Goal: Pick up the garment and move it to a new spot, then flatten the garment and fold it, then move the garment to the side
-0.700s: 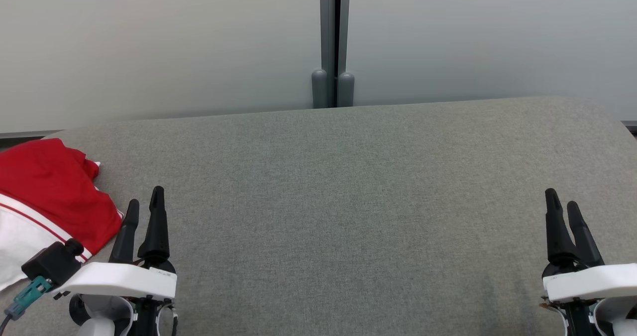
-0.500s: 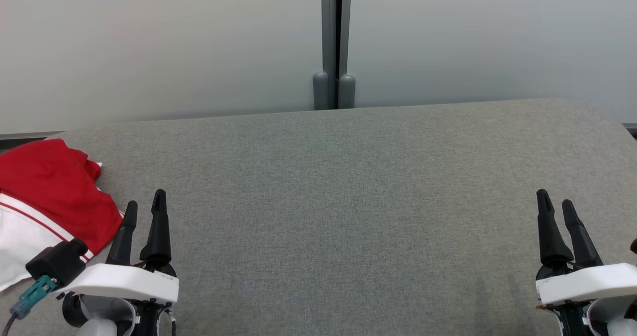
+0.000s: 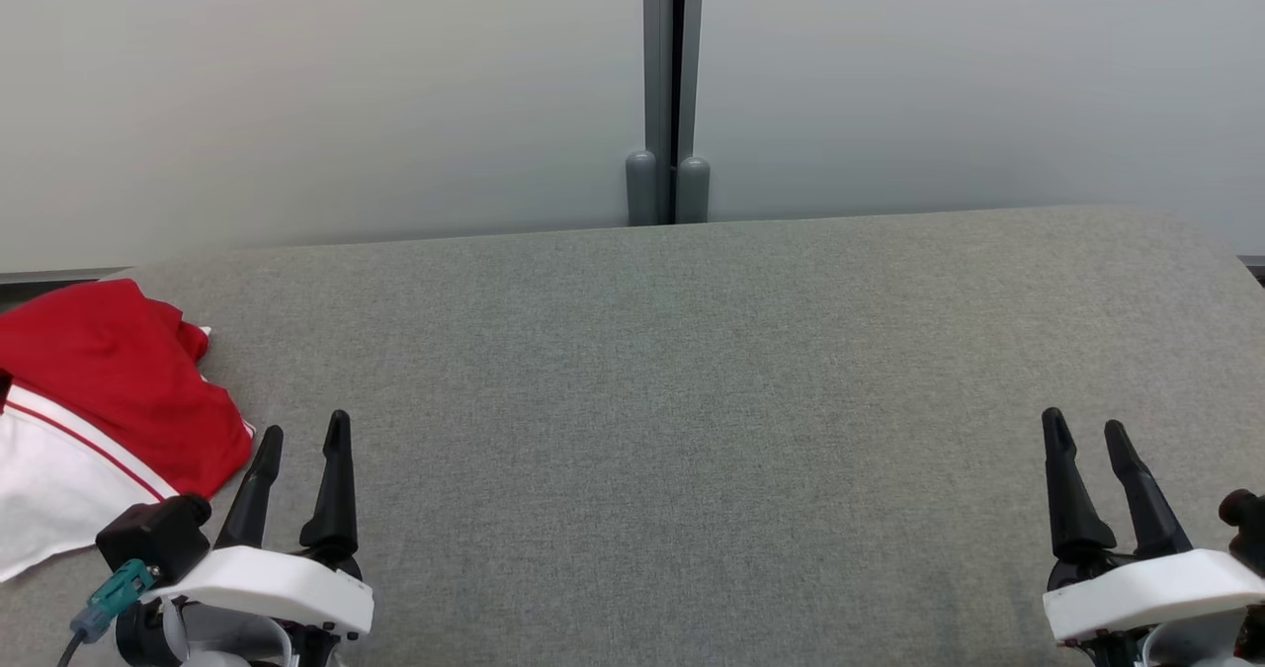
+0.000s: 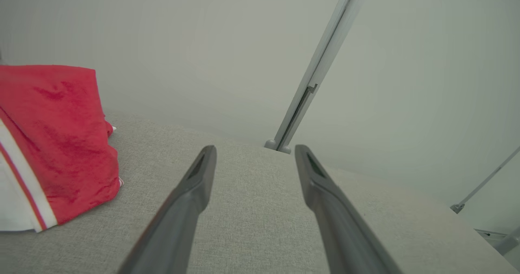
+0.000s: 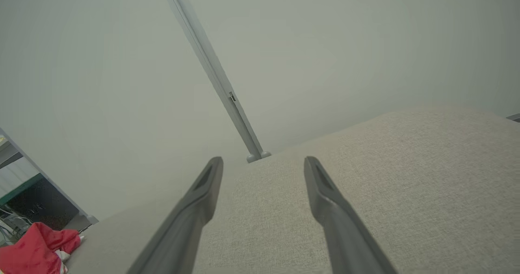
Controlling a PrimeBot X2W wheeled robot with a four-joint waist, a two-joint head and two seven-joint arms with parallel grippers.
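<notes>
Garment, red w/ a white part and a thin red stripe, is seen bunched at the far left of the grey fabric tabletop, partly cut off by the head view's left edge. L pincer is held over the tabletop just beside the garment's right edge, not touching it. Its jaws are parted w/ nothing btwn them; bare fabric is seen through the gap in the left wrist view. R pincer is held well apart, nr the tabletop's right end, jaws likewise spread and empty. A black connector w/ a teal plug is seen on the L wrist. Behind the tabletop, pale wall panels are joined by a grey post.
</notes>
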